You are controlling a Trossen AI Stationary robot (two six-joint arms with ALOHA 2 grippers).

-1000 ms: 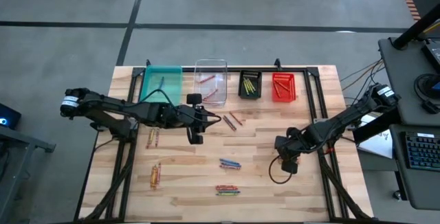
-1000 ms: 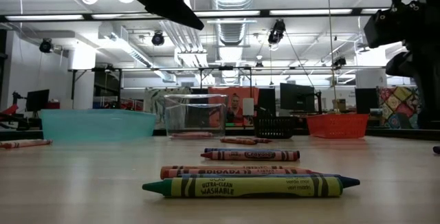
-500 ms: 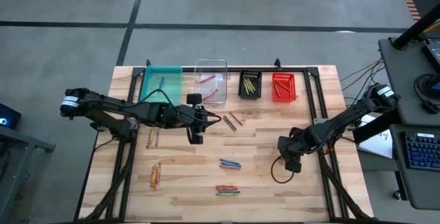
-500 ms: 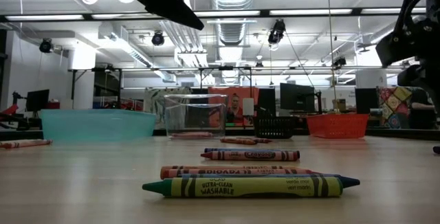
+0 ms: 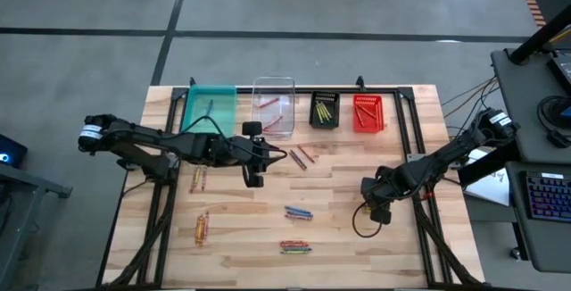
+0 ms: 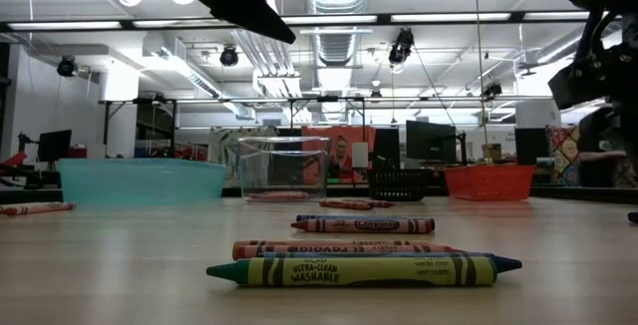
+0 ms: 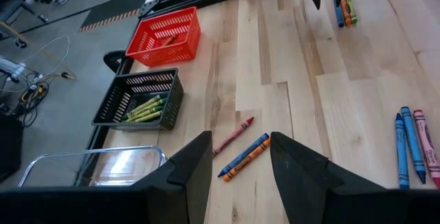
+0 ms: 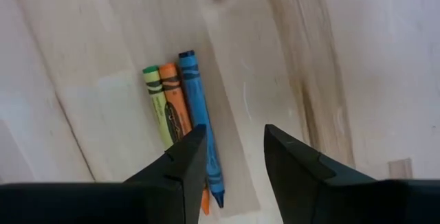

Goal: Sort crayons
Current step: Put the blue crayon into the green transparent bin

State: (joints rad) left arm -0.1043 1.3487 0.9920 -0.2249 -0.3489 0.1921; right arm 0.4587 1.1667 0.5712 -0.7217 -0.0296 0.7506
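Crayons (image 5: 298, 212) lie scattered across my worktop (image 5: 339, 184) from above; a few already sit in the bins. Level view: four (image 6: 364, 263) lie nearest. Left tool (image 7: 239, 157) hangs with fingers apart near two. Right tool (image 8: 235, 157), fingers apart and empty, hovers over three. Most sorting remains.

Left gripper (image 7: 240, 157) fingers apart over red + blue/orange crayons (image 7: 240, 148), red bin (image 7: 165, 38), black bin (image 7: 141, 100) w/ prob. yellow-green crayons

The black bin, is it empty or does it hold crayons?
Not empty. The black bin holds several yellow-green crayons, seen through its mesh in the left wrist view and from above in the high view.
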